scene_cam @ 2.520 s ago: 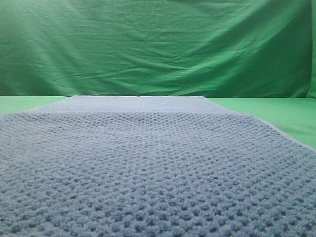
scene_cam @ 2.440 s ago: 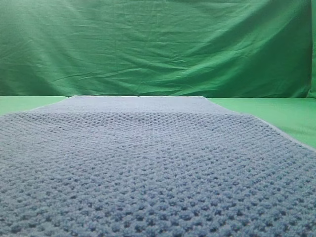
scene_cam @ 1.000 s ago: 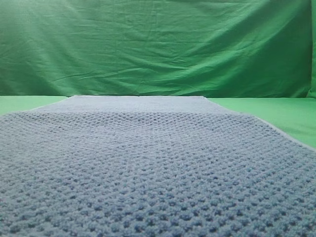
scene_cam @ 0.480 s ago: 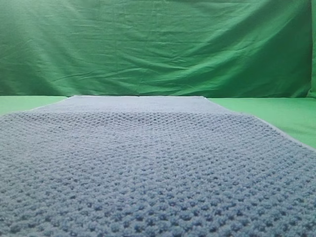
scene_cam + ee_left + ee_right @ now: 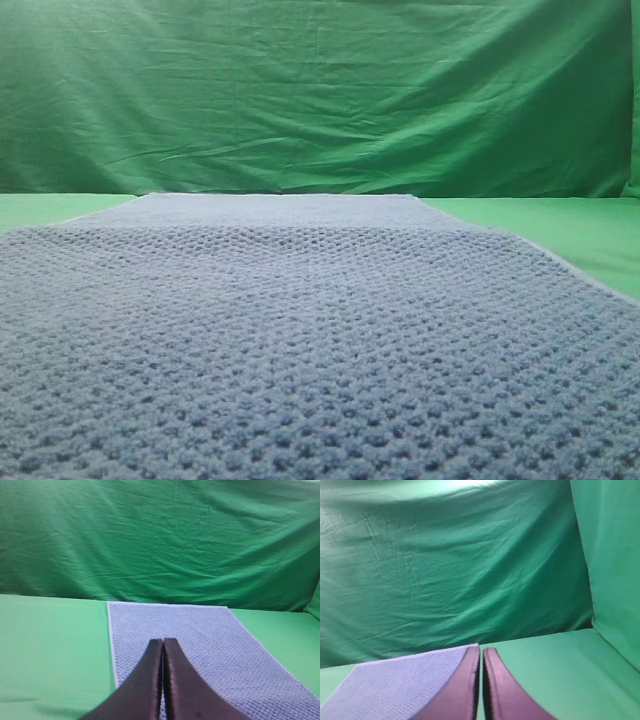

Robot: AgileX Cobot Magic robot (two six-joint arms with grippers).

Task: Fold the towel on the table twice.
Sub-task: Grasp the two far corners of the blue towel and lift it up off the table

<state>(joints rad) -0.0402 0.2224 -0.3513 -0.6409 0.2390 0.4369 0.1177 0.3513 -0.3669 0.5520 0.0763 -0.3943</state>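
The blue-grey waffle-knit towel (image 5: 300,340) lies flat and spread out on the green table (image 5: 560,225), filling most of the exterior view. No gripper shows in that view. In the left wrist view the towel (image 5: 210,645) runs away from the camera, and my left gripper (image 5: 163,642) is shut and empty, held above the towel's near left part. In the right wrist view the towel (image 5: 405,680) lies at the lower left, and my right gripper (image 5: 481,650) is shut and empty, near the towel's far right corner.
A wrinkled green cloth backdrop (image 5: 320,90) hangs behind the table. Bare green table lies left of the towel (image 5: 50,645) and right of it (image 5: 545,675). A green side cloth (image 5: 610,555) hangs at the right.
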